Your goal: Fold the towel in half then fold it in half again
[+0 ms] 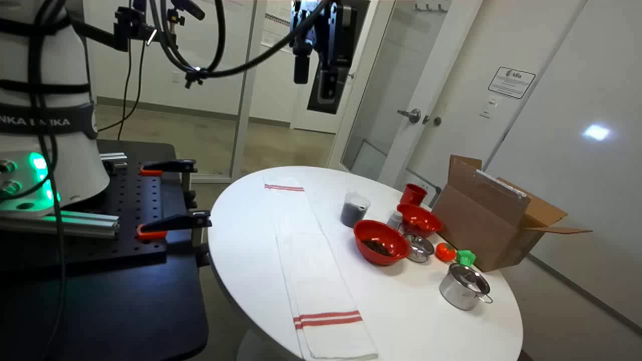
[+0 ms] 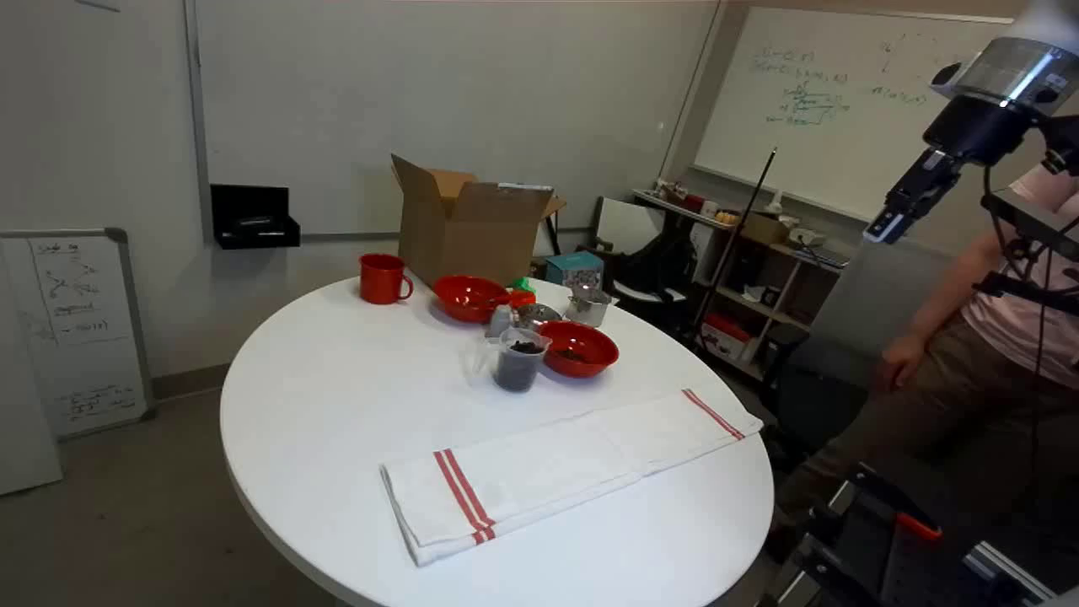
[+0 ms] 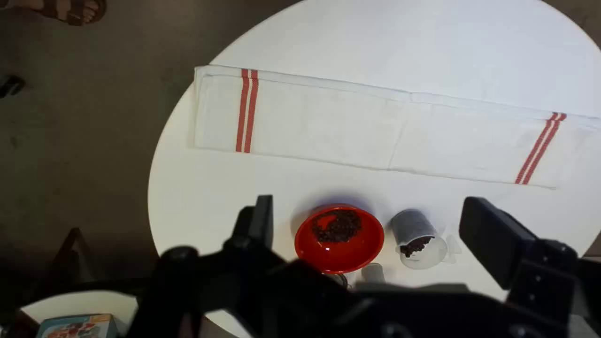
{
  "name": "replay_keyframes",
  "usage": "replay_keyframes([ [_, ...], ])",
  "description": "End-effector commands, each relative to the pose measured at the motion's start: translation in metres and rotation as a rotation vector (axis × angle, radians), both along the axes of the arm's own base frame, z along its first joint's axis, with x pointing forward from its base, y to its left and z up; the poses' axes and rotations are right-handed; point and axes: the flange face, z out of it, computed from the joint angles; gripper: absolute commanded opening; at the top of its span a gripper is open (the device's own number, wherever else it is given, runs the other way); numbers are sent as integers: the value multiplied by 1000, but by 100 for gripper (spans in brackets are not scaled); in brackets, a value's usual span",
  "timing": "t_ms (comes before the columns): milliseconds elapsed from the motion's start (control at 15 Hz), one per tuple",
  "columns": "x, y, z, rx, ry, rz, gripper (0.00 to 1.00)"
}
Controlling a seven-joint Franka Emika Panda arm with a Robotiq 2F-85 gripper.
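The white towel lies flat on the round white table as a long narrow strip, seen in both exterior views (image 1: 316, 276) (image 2: 565, 464) and in the wrist view (image 3: 324, 122). Red stripes cross it near each short end. A second layer edge shows along one long side, and a faint crease crosses its middle. My gripper (image 1: 316, 77) is open and empty, high above the table and apart from the towel. It also shows at the upper right of an exterior view (image 2: 885, 226). In the wrist view its fingers (image 3: 371, 223) are wide apart with nothing between them in grasp.
Beside the towel stand a red bowl (image 1: 381, 242) with dark bits and a clear measuring cup (image 1: 354, 209). Farther off are another red bowl (image 2: 469, 298), a red mug (image 2: 382, 278), a metal pot (image 1: 464, 286) and a cardboard box (image 1: 481, 215). A person (image 2: 944, 362) stands near the robot.
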Motion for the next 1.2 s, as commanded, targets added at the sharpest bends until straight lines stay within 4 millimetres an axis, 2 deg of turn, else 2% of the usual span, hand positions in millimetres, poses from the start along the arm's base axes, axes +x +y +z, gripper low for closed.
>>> replay_keyframes([
  [0, 0, 0, 1, 0, 1, 0, 100],
  [267, 19, 5, -26, -76, 85, -14, 100],
  [533, 33, -11, -61, -86, 153, 3, 100],
  [600, 22, 1, -45, -60, 122, -3, 100],
  [733, 24, -1, -54, -56, 142, -3, 100],
  [1133, 24, -1, -48, -60, 128, -4, 100],
])
